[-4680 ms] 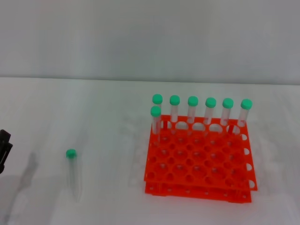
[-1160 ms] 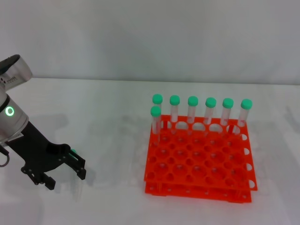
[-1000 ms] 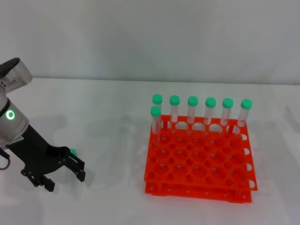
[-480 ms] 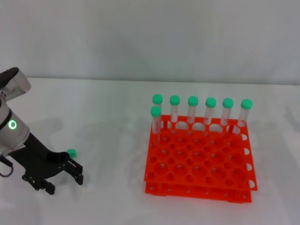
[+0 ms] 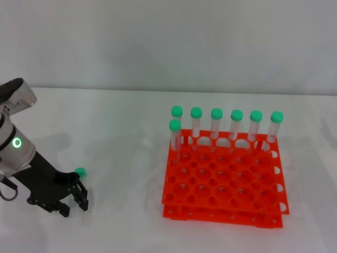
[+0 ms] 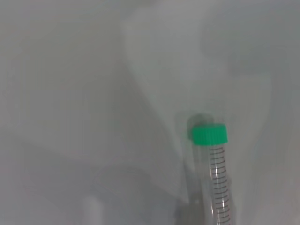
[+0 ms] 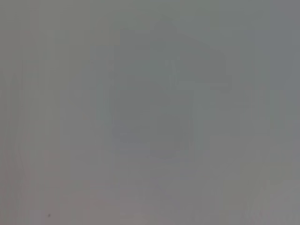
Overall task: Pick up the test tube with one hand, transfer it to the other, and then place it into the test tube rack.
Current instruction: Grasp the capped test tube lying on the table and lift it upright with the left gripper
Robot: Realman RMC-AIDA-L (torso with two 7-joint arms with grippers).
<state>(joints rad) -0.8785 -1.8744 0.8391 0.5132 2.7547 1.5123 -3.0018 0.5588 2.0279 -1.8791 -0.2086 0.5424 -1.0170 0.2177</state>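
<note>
Barely begun: at lower left, the left gripper, fingers narrowed around the lying test tube, readies pickup; handover and test tube rack placement remain.

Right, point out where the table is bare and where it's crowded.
Bare: the wide strip of white table between the left end effector and the test tube rack, and the table behind both. Crowded: around the lying test tube, where that end effector sits, and the rack's back row, filled with standing tubes.
</note>
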